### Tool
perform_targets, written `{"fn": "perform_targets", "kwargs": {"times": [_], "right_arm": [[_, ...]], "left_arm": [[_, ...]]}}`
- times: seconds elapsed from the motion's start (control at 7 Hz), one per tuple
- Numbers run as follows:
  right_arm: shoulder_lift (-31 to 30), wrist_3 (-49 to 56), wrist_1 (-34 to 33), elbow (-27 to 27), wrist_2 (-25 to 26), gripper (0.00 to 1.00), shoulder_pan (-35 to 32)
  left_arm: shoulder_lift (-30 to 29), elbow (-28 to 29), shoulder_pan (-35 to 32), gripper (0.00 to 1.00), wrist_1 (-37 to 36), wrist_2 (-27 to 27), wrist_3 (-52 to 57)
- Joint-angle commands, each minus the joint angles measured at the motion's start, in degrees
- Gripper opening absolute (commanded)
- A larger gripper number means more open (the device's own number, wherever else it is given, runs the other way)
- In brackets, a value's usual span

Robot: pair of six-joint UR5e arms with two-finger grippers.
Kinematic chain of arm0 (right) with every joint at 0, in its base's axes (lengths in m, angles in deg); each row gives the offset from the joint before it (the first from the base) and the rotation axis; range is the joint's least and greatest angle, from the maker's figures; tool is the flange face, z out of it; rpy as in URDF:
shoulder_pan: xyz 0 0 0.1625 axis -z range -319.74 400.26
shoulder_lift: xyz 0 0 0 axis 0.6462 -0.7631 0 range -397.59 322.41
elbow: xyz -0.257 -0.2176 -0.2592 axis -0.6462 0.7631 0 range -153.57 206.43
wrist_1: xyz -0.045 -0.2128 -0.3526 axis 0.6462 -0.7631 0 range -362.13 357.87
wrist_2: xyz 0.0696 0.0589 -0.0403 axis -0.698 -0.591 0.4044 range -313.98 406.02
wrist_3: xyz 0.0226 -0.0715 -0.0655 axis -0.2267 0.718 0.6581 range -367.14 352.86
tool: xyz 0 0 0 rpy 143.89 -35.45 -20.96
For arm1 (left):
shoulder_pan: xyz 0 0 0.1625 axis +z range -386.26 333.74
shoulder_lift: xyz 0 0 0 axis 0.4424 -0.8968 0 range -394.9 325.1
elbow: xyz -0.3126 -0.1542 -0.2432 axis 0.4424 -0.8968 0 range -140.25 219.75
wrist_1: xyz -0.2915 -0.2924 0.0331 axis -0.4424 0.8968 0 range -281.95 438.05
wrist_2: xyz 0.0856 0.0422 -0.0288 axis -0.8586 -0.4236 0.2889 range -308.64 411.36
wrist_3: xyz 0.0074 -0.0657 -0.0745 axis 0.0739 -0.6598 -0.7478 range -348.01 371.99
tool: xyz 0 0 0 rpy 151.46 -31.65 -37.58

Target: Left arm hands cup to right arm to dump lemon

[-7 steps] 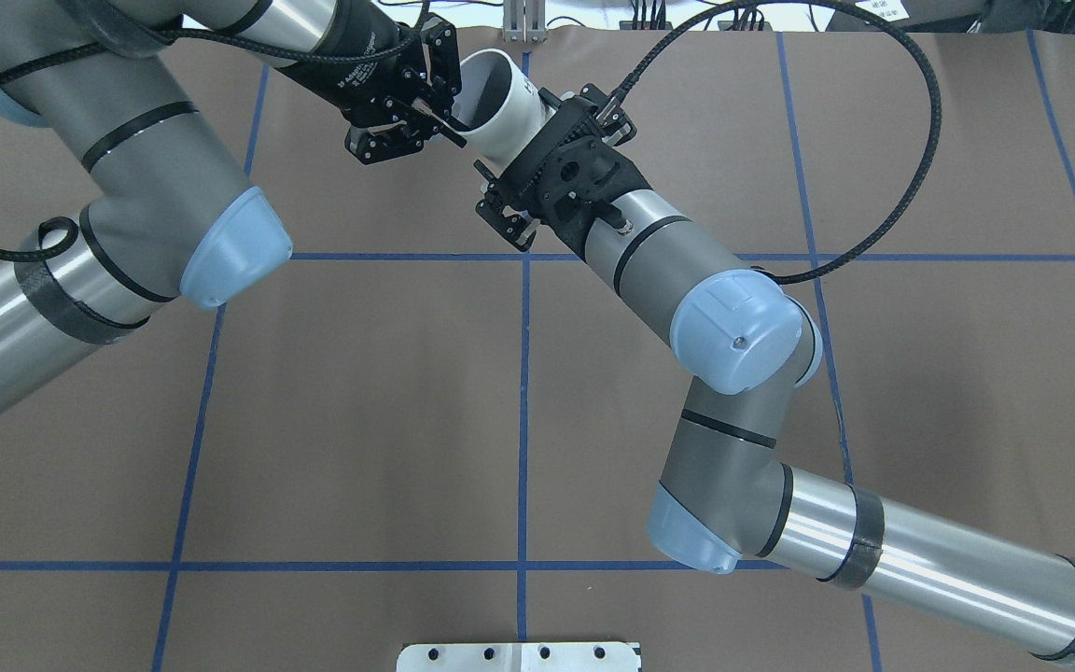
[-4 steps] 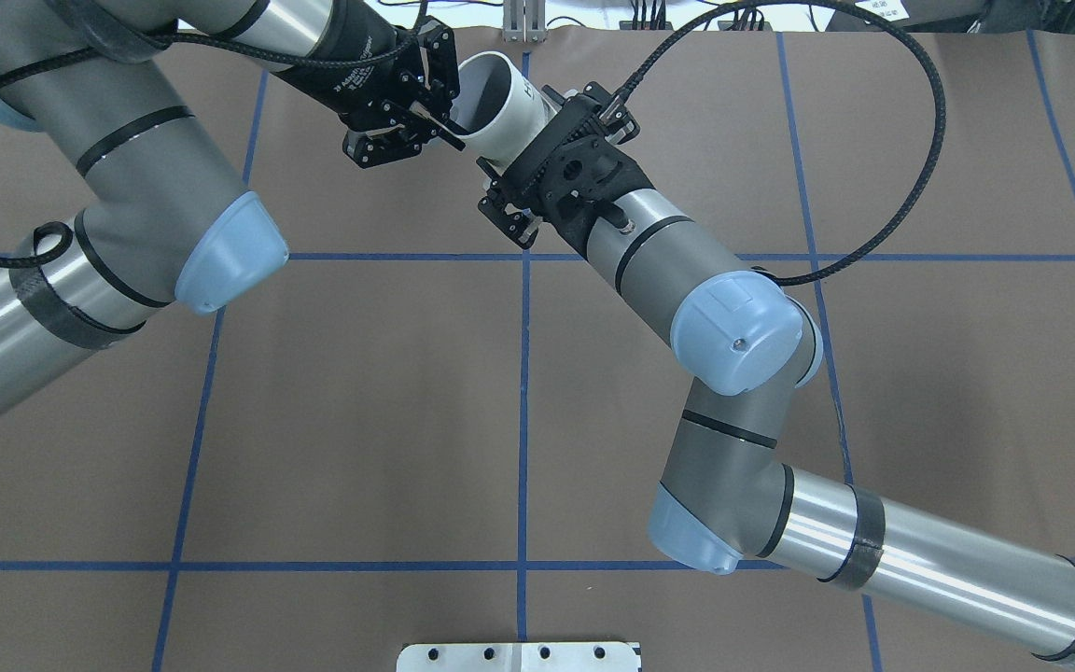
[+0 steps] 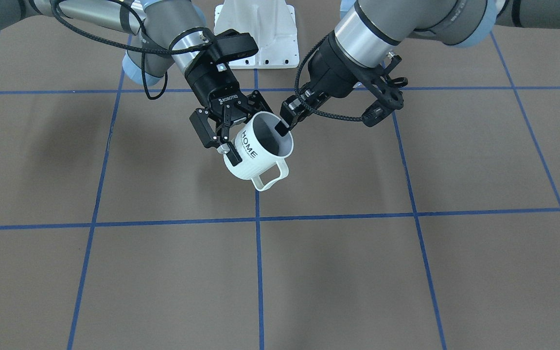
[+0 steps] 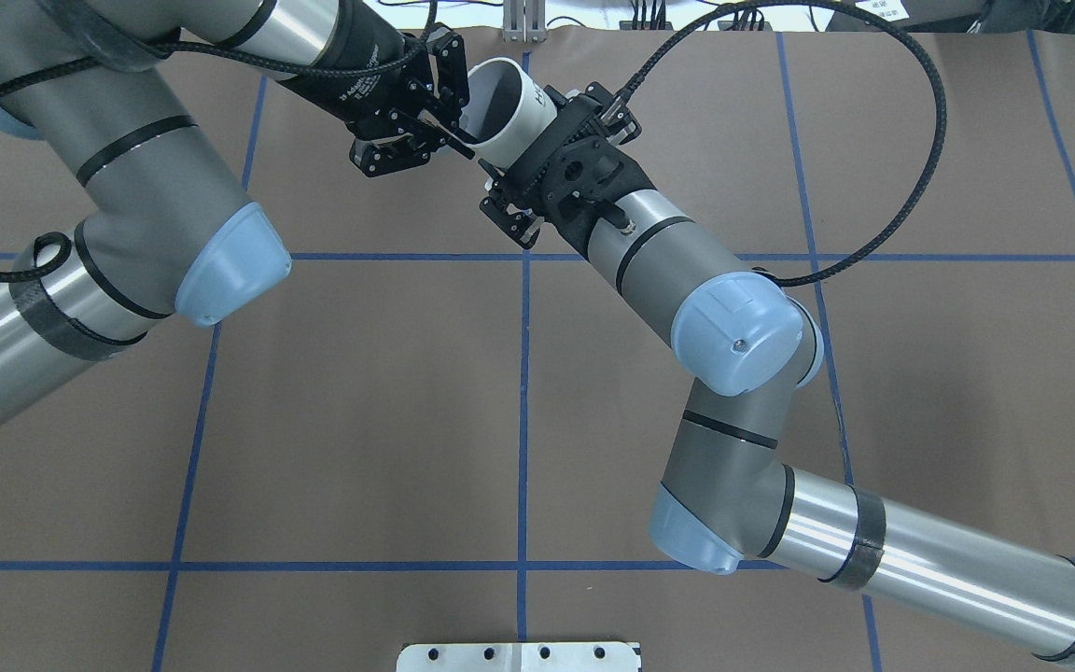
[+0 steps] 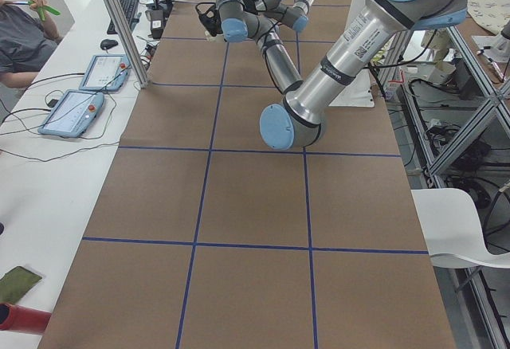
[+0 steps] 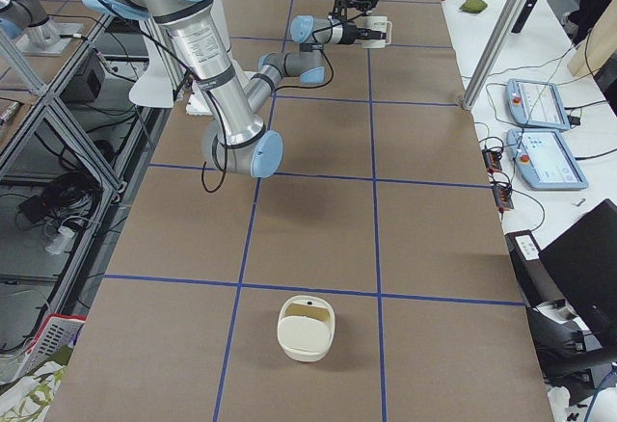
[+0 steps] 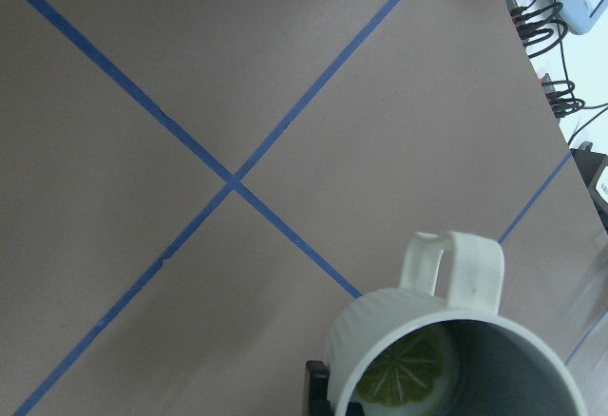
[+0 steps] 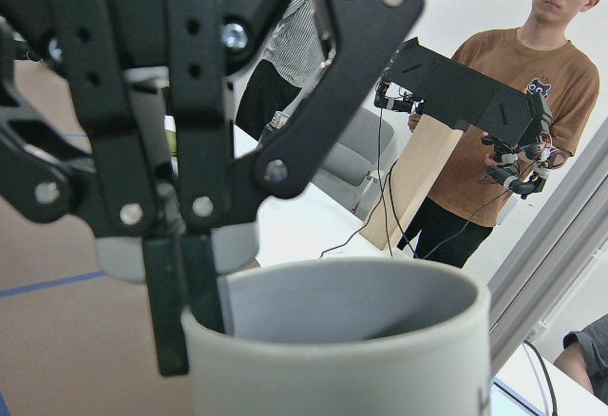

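The white ribbed "HOME" cup (image 3: 255, 163) hangs tilted in the air over the far middle of the table, handle toward the camera. It also shows from above (image 4: 509, 103). A lemon slice (image 7: 408, 373) lies inside it. My left gripper (image 3: 282, 129) is shut on the cup's rim, one finger inside and one outside, as the right wrist view shows (image 8: 185, 321). My right gripper (image 3: 243, 138), marked ROBOTIQ, is open with its fingers on either side of the cup's body. Its near fingertip (image 3: 234, 155) lies close against the wall by the lettering.
A white mount plate (image 3: 255, 29) sits at the robot's base edge. A cream container (image 6: 306, 326) stands on the brown mat far down the table on my right. A loose black cable (image 4: 920, 140) loops off the right wrist. A person (image 8: 513, 103) stands beyond the table.
My left gripper has shifted a little to the right and toward the robot, pushing the cup deeper between the right gripper's fingers. The right arm has barely moved.
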Motion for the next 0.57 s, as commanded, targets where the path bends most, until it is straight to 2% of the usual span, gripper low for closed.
{"fn": "perform_targets", "kwargs": {"times": [0.0, 0.14, 0.29, 0.43], "right_arm": [[-0.06, 0.02, 0.00, 0.00, -0.01, 0.91, 0.25], [-0.06, -0.07, 0.00, 0.00, 0.08, 0.85, 0.51], [-0.06, -0.33, 0.00, 0.08, 0.00, 0.70, 0.60], [-0.15, -0.51, 0.00, 0.09, 0.08, 0.51, 0.69]], "left_arm": [[-0.06, -0.22, 0.20, 0.00, 0.09, 0.02, 0.00], [-0.06, -0.22, 0.20, 0.00, 0.09, 0.10, 0.00], [-0.06, -0.30, 0.20, 0.11, 0.09, 0.19, 0.26], [0.12, -0.74, 0.20, 0.42, 0.09, 0.71, 1.05]]}}
